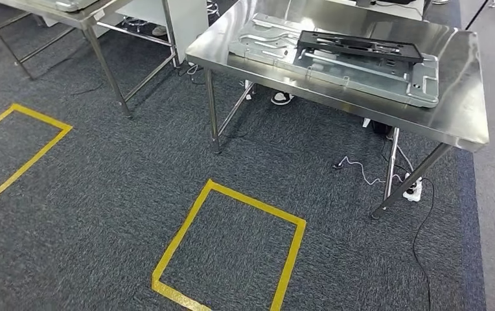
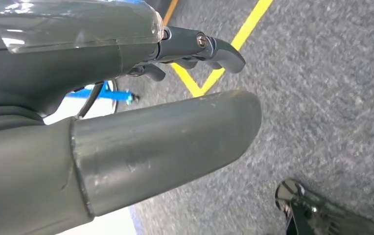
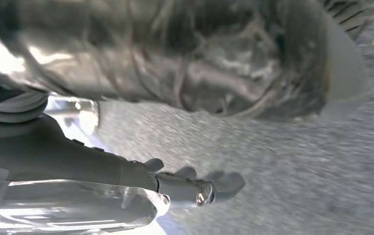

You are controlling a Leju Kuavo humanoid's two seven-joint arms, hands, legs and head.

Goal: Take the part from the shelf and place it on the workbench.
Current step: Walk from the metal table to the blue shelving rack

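A steel workbench (image 1: 459, 123) stands ahead to the right. On it lies a silver sheet-metal panel (image 1: 387, 81) with a flat black part (image 1: 361, 46) resting on top. My left hand (image 2: 165, 122) hangs over the grey carpet; its dark fingers (image 2: 219, 49) stand apart from the thick thumb and nothing lies between them. My right hand (image 3: 126, 171) also hangs above the carpet. The picture there is blurred, and a gap with nothing in it separates its fingers (image 3: 209, 188) from the thumb (image 3: 224, 58).
A yellow tape square (image 1: 232, 246) marks the carpet in front of the bench, another (image 1: 18, 149) lies at the left. A second steel table (image 1: 89, 19) stands far left. Cables and a power strip (image 1: 413, 191) lie under the bench. A person's shoe (image 1: 282, 98) shows behind it.
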